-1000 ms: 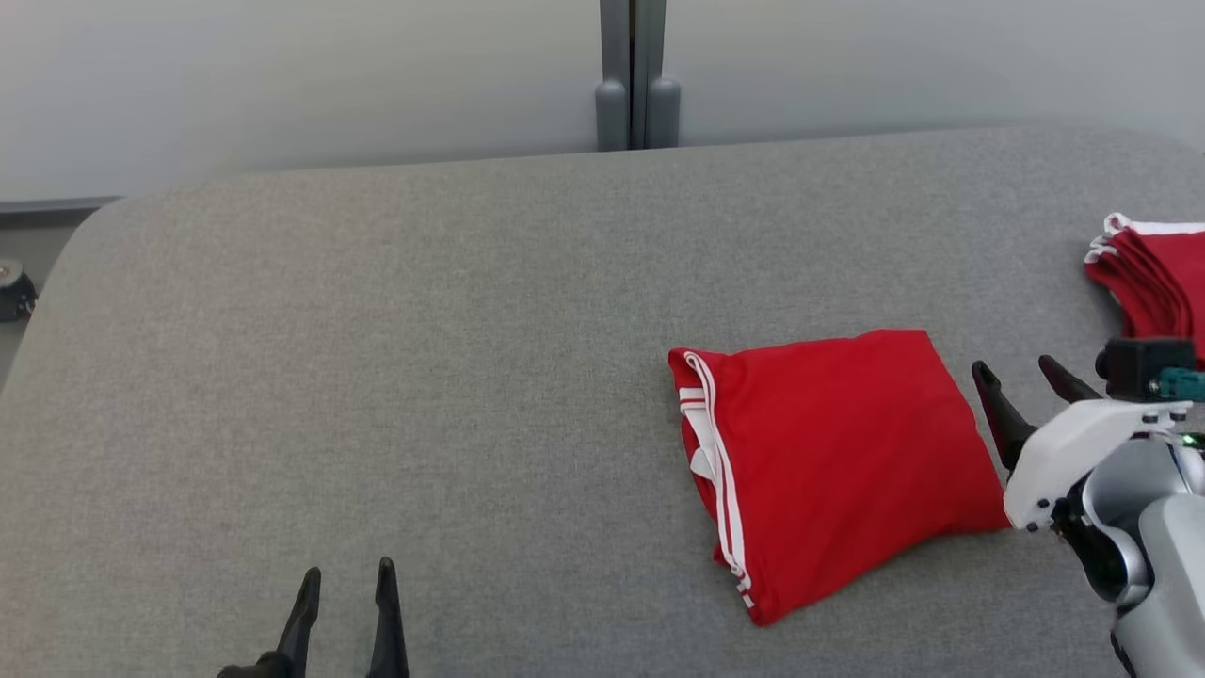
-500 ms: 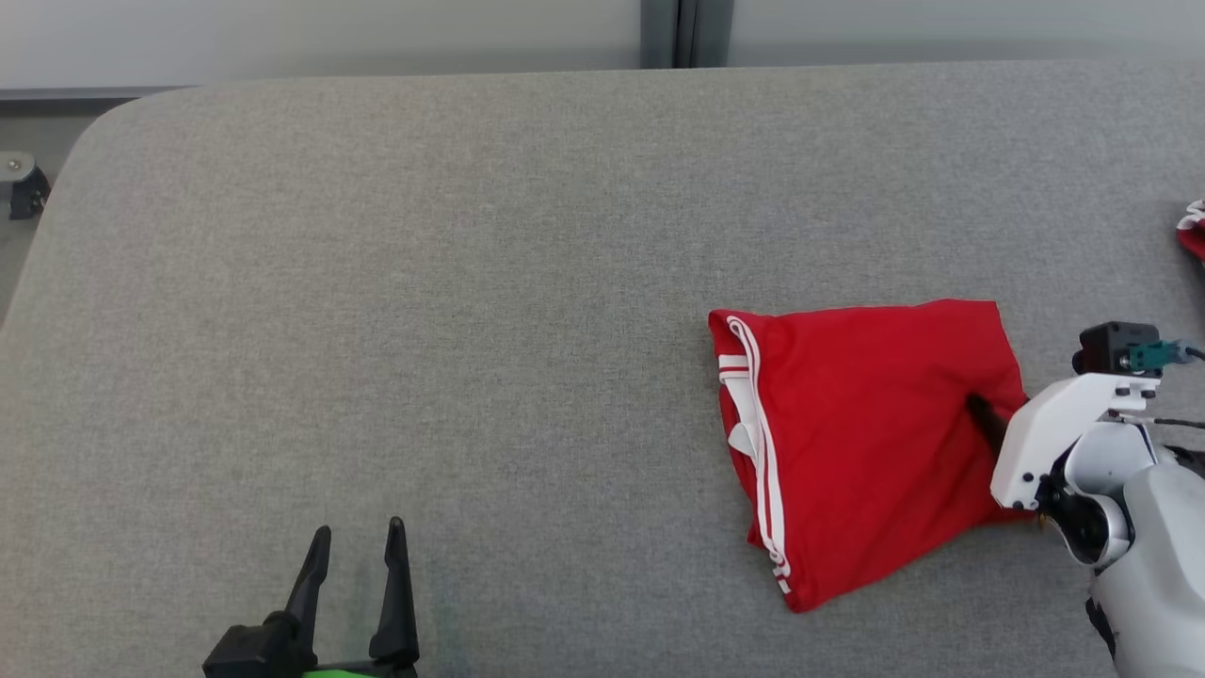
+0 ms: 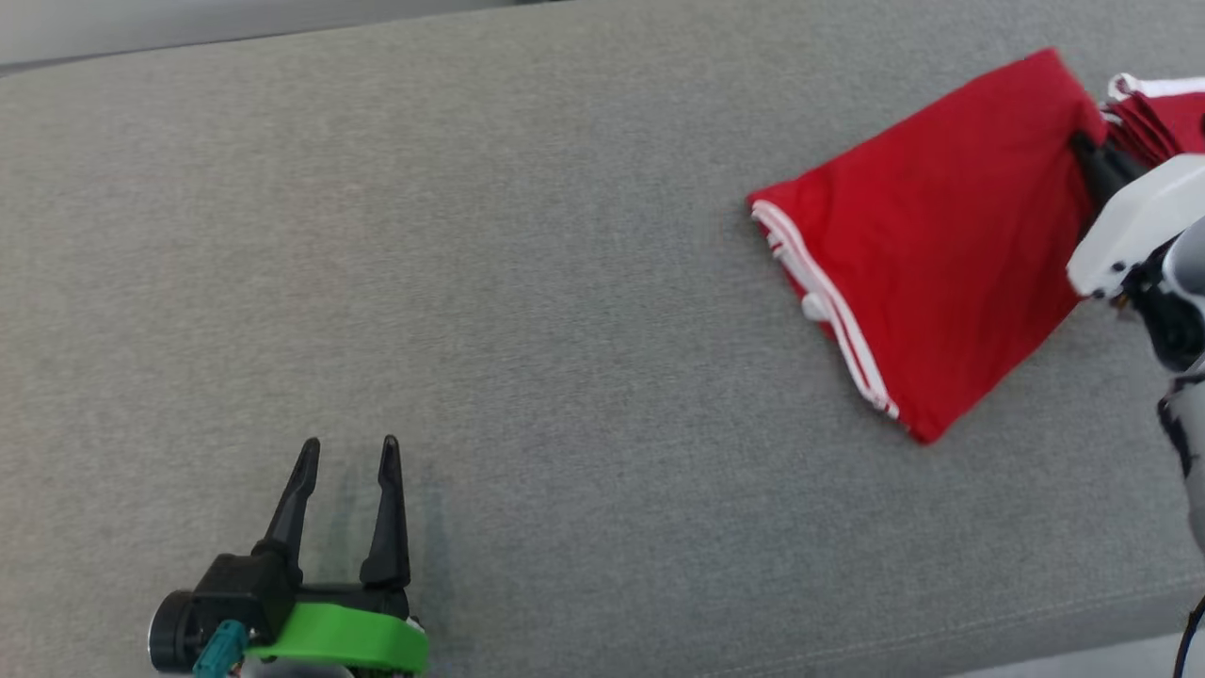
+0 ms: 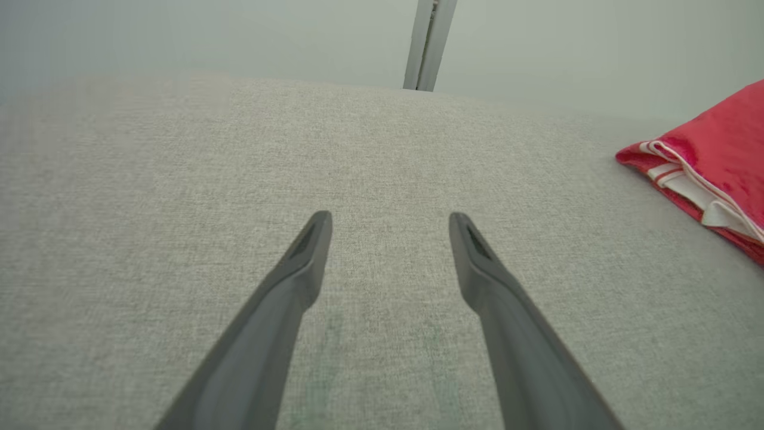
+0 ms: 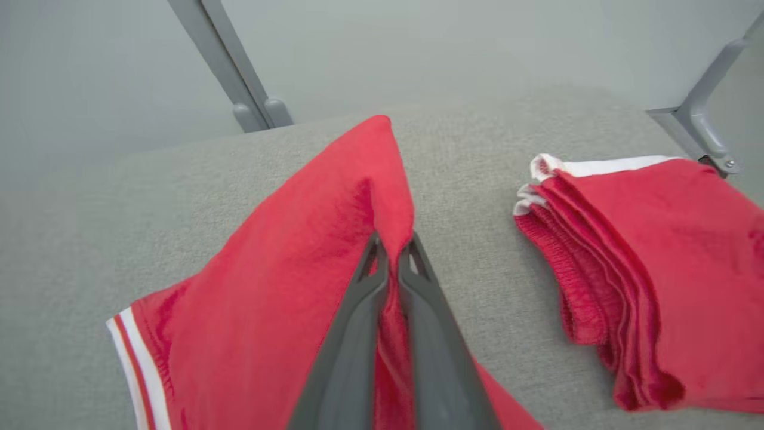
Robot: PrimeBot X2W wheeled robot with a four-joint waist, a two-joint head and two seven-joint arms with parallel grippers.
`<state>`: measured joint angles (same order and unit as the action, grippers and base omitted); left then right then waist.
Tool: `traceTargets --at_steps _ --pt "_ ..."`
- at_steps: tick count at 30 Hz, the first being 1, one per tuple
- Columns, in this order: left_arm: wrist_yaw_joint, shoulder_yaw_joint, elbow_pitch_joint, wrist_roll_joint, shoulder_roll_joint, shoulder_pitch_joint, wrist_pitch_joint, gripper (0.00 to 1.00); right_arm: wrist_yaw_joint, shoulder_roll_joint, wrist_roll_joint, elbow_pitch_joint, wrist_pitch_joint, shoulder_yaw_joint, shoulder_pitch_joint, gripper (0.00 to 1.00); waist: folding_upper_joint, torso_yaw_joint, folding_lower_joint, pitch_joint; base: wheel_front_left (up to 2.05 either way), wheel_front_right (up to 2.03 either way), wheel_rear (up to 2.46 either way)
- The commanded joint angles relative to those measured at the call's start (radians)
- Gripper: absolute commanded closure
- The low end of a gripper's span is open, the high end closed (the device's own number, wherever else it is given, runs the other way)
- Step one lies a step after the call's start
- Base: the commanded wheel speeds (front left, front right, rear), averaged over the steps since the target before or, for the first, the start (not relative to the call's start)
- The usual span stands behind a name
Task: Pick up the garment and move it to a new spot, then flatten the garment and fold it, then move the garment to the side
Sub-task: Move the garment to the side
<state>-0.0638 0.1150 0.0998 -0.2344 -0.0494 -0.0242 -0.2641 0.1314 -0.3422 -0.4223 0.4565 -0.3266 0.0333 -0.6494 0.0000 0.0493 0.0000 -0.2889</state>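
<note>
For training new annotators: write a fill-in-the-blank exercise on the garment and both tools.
1. The right tool is ___ on a raised fold of the garment.
2. The left tool hangs over the grey surface with its jaws ___.
3. The stripes along the garment's edge are ___.
4. In the right wrist view, the stack of folded clothes lies to the garment's ___.

Missing words: shut; open; white; right.

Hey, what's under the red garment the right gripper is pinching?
The grey table shows all round the red garment, whose edge the right gripper pinches. Anything beneath the cloth is covered.
</note>
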Motion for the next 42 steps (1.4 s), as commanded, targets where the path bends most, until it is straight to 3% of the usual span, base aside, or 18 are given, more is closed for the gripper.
traceTargets --at_steps 1,7,20,21,23,26,30,38,42 --pt "-0.011 -0.005 0.0 0.019 -0.003 0.032 0.0 0.0 -0.002 -0.014 0.008 -0.015 0.006 0.016 -0.035 1.0 0.0 0.126 0.0 -0.115 0.0 0.0 0.0" --pt "-0.034 -0.009 0.009 0.05 -0.003 0.09 0.0 0.0 -0.002 -0.058 0.018 -0.059 -0.018 0.09 -0.13 1.0 0.0 0.162 0.0 -0.17 0.0 0.0 0.0" --pt "-0.041 -0.003 0.02 0.04 -0.003 0.081 0.0 0.0 -0.002 -0.09 0.045 -0.087 -0.1 0.199 -0.207 1.0 0.0 0.144 0.0 -0.163 0.0 0.0 0.0" --pt "-0.041 -0.003 0.02 0.041 -0.003 0.08 0.0 0.0 -0.002 -0.091 0.056 -0.08 -0.099 0.209 -0.208 0.95 0.0 0.142 0.0 -0.162 0.0 0.0 0.0" --pt "-0.042 -0.003 0.019 0.044 -0.003 0.083 0.0 0.0 -0.002 -0.093 0.102 -0.058 -0.082 0.239 -0.209 0.0 0.0 0.138 0.0 -0.162 0.0 0.0 0.0" --pt "-0.041 -0.005 0.023 0.048 -0.003 0.088 0.0 0.0 -0.002 -0.098 0.207 -0.027 -0.017 0.289 -0.206 0.0 0.0 0.13 0.0 -0.157 0.0 0.0 0.0" --pt "-0.034 -0.01 0.024 0.038 -0.003 0.076 0.0 0.0 -0.001 -0.086 0.287 -0.017 0.078 0.281 -0.175 0.0 0.0 0.118 0.0 -0.137 0.0 0.0 0.0" --pt "-0.005 -0.006 0.009 -0.007 -0.003 0.033 0.0 0.0 -0.002 -0.062 0.32 -0.108 0.27 0.195 0.02 0.0 0.0 0.057 0.0 -0.024 0.0 0.0 0.0" --pt "0.011 -0.001 0.0 -0.03 -0.003 0.006 0.0 0.0 -0.002 -0.019 0.331 -0.169 0.352 0.189 0.147 0.0 0.0 0.019 0.0 0.041 0.0 0.0 0.0"
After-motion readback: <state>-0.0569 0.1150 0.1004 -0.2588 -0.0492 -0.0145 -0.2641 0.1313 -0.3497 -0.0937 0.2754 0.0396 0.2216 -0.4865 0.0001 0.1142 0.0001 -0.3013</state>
